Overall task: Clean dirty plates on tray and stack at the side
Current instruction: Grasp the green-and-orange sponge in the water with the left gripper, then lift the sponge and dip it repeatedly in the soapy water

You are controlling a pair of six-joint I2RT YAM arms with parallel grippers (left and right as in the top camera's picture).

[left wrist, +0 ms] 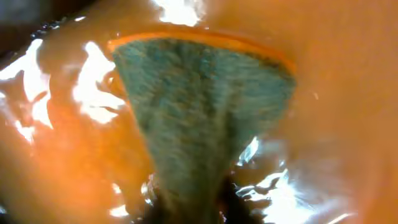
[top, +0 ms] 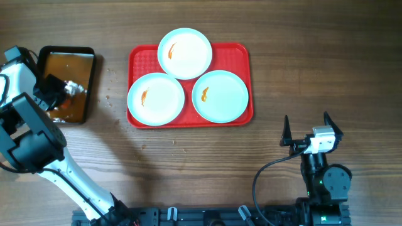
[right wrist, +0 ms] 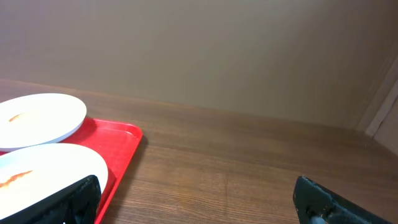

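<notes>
Brown wooden bench (top: 326, 56) carries everything. Centred on it lies the red tray (top: 242, 53), holding all 3 plates (top: 184, 53), each streaked with orange. Off the tray's left side, apart from it, sits the black pan (top: 80, 63) of brown water, where the left tool (top: 63, 88) is clenched on a green sponge (left wrist: 199, 112), submerged. So the plates lie to that tool's right, the left plate (top: 156, 98) nearest; wiping calls for a rightward carry. The right tool (top: 306, 119) stands released and empty, near the tray's right front corner, closest to the right plate (top: 220, 95).
</notes>
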